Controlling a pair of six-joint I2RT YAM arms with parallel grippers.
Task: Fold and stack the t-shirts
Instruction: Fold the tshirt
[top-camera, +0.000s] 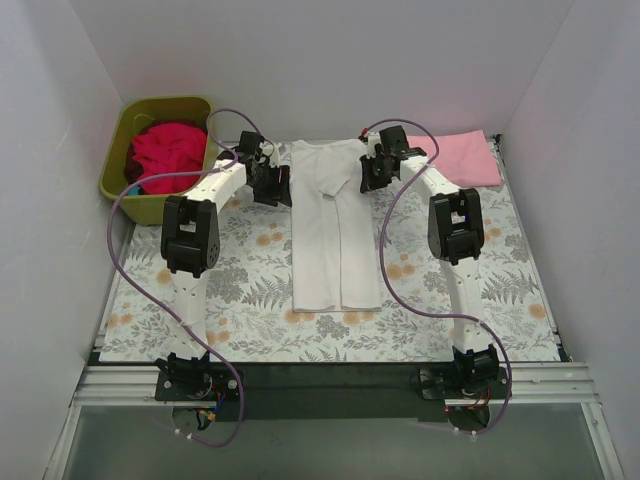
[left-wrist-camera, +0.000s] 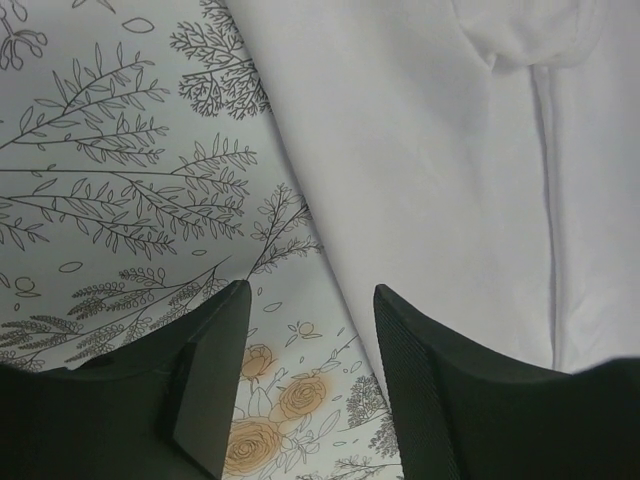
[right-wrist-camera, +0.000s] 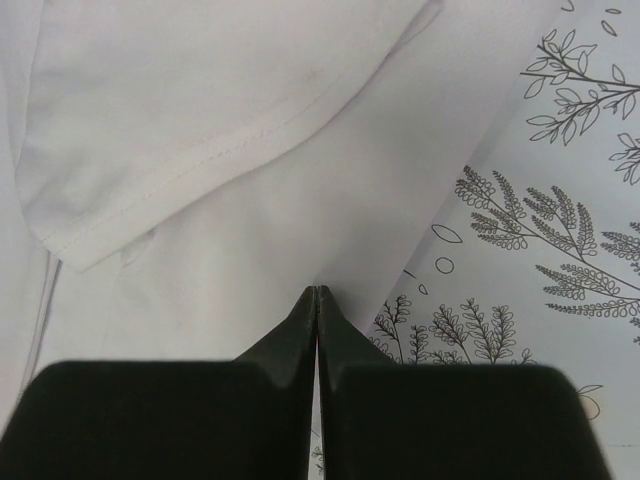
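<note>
On the sheet (top-camera: 250, 300) we see the white shirt (top-camera: 335, 240) flat at centre, running 12 to 6. The tub (top-camera: 115, 170) of red shirts (top-camera: 165, 155) sits at 10 o'clock and the pink shirt (top-camera: 460, 155) at 2. Our left gripper (left-wrist-camera: 312, 295) hangs with fingers apart at the white shirt's 10 o'clock edge, and the right gripper (right-wrist-camera: 316, 292) has its fingers together at its 2.

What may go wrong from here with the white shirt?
The left tool is open astride the edge of the white t-shirt, one finger over the floral sheet: closing might pinch the sheet too. The right tool is shut at the opposite edge; whether it holds cloth is unclear, so a lift could come uneven and undo the fold.
</note>
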